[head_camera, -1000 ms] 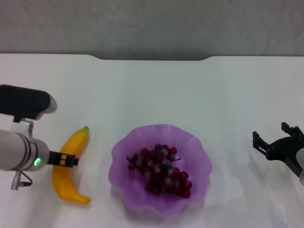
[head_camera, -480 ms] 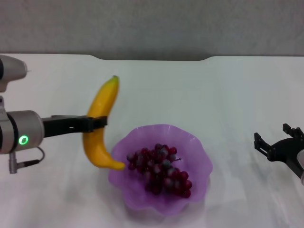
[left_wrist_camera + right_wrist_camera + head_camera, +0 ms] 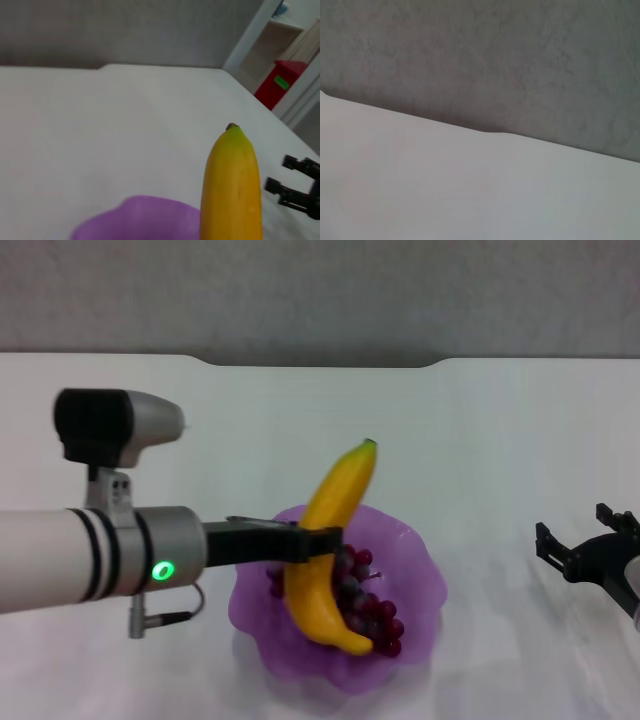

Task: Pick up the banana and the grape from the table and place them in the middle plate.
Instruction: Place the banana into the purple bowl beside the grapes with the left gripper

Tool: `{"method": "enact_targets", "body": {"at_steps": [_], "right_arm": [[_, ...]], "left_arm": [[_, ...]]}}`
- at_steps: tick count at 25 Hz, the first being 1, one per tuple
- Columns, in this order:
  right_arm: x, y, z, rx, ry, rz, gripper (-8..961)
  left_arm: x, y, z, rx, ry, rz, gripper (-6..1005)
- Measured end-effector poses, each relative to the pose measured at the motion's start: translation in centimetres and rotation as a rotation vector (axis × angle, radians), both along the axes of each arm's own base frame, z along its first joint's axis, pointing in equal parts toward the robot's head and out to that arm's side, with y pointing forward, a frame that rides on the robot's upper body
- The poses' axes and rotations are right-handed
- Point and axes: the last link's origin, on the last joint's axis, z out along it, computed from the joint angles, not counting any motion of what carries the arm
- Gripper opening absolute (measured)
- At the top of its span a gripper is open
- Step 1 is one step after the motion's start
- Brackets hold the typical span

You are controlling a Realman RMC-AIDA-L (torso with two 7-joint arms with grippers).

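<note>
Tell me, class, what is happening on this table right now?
The left gripper holds the banana by its middle, over the middle plate, with its stem end tilted up. The grape bunch already lies in that plate. The right gripper sits open at the table's right side, holding nothing.

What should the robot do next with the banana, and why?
Probably lower it a little and let go. The left gripper holds the banana right over the middle plate, where the grape already lies. The right gripper waits aside.
</note>
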Motion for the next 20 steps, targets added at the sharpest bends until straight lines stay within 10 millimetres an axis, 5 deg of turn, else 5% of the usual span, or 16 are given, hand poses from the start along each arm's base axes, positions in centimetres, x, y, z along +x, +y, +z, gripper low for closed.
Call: {"method": "enact_targets", "body": {"at_steps": [8, 20], "right_arm": [[-0.5, 0.2, -0.3, -0.010, 0.001, 0.023, 889], [-0.8, 0.2, -0.5, -0.015, 0.002, 0.030, 888]], "left_arm": [[2.1, 1.2, -3.5, -0.060, -0.011, -0.040, 496], [0.7, 2.6, -4.4, -0.029, -0.052, 0.043, 503]]}}
